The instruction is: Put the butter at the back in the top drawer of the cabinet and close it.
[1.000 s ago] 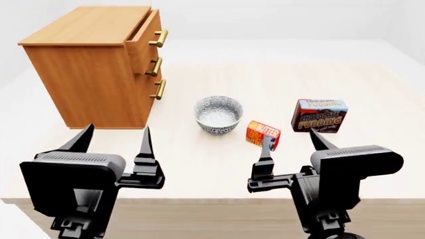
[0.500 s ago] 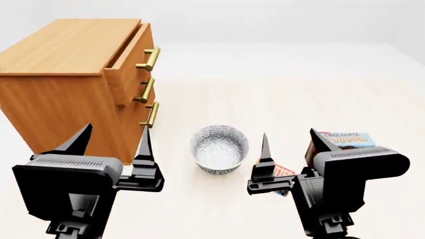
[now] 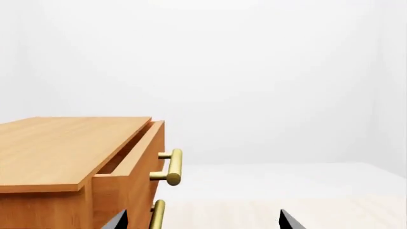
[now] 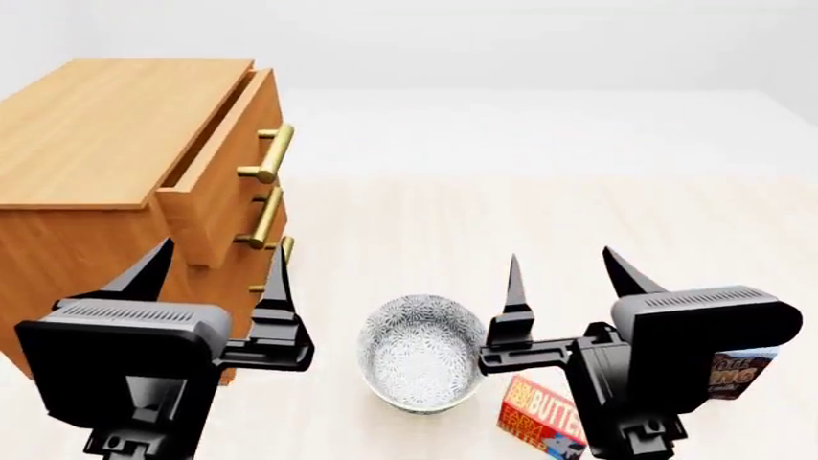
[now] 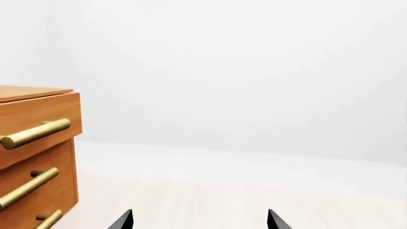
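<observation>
Both claws stand wide with nothing between their prongs: the left claw (image 4: 215,278) at about 8 o'clock in the head view, the right claw (image 4: 562,278) at about 4 o'clock. The butter (image 4: 539,420) lies on the pale bench (image 4: 537,220) at 5 o'clock, just beside the patterned bowl (image 4: 422,353) and below the right claw. The cabinet (image 4: 96,134) stands at 10 o'clock, its top drawer (image 4: 217,187) pulled partly out. A chocolate pudding box (image 4: 738,372) peeks from behind the right claw's body.
</observation>
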You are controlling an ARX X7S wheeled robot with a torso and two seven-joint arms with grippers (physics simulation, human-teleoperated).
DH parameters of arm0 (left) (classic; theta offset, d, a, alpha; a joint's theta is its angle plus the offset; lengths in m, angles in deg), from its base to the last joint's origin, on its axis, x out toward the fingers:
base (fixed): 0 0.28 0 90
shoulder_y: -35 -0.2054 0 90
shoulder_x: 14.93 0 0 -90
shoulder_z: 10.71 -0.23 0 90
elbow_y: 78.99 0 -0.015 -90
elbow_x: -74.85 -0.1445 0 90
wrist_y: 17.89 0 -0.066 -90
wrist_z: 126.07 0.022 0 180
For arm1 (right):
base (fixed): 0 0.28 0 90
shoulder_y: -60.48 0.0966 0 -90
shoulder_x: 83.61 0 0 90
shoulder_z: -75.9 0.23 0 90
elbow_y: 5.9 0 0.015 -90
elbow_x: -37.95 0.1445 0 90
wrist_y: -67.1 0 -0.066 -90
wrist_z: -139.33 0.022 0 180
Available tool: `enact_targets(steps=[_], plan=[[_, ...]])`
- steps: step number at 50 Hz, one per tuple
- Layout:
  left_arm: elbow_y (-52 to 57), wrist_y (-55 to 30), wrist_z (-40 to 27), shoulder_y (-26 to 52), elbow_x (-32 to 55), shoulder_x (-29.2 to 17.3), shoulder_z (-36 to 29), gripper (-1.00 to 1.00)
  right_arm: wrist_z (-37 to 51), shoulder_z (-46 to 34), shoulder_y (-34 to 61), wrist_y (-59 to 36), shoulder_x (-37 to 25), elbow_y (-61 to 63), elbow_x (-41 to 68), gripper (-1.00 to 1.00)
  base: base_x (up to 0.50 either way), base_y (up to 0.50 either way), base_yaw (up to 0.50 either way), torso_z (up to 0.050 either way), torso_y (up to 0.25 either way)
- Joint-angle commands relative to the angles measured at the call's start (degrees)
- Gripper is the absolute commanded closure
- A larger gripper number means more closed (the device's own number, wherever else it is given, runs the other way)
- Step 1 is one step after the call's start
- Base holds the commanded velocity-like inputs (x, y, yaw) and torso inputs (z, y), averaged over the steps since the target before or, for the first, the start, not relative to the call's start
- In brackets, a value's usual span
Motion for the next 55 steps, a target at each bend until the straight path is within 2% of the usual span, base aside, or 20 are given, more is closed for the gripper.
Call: enact_targets(steps=[1, 15, 20, 23, 31, 37, 46, 55], plan=[[0.48, 0.33, -0.98, -0.42, 1.14, -0.73, -0.03, -1.0, 0.7, 0.14, -1.09, 0.95, -0.27, 1.06, 0.17, -1.0, 0.0, 0.0, 0.0, 0.0, 0.0], [2.28, 0.85, -3.7, -1.04, 4.73, -2.89, 0.27, -1.0, 0.78, -0.1, -2.34, 2.0, -1.16, 2.4, 0.74, -1.0, 0.07, 0.0, 0.0, 0.0, 0.0], [2.42, 3.88, -8.28, -1.17, 8.47, -6.89, -1.42, -1.0, 1.04, -0.25, -2.85, 2.58, -1.41, 2.63, 0.67, -1.0, 0.0, 0.0, 0.0, 0.0, 0.0], [2.47, 8.16, -13.29, -1.1, 12.19, -11.78, -4.06, -1.0, 1.14, -0.24, -3.01, 2.77, -1.56, 2.73, 0.77, -1.0, 0.0, 0.0, 0.0, 0.0, 0.0], [2.5, 25.85, -30.78, 4.1, 21.5, -30.96, -19.22, -1.0, 1.41, 0.14, -3.36, 3.13, -1.98, 3.57, 1.37, -1.0, 0.0, 0.0, 0.0, 0.0, 0.0], [2.5, 36.84, -39.21, 12.18, 23.15, -41.12, -32.71, -1.0, 1.76, -0.02, -3.64, 3.58, -2.42, 3.85, 1.35, -1.0, 0.0, 0.0, 0.0, 0.0, 0.0], [2.5, 46.17, -45.96, 26.88, 26.23, -49.86, -48.2, -1.0, 1.25, 0.77, -6.04, 6.36, -3.51, 5.04, 2.21, -1.0, 0.0, 0.0, 0.0, 0.0, 0.0], [2.5, 51.46, -49.6, 47.99, 32.53, -55.01, -65.55, -1.0, 4.32, 1.14, -9.91, 12.36, -7.21, 6.75, 4.59, -1.0, 0.0, 0.0, 0.0, 0.0, 0.0]])
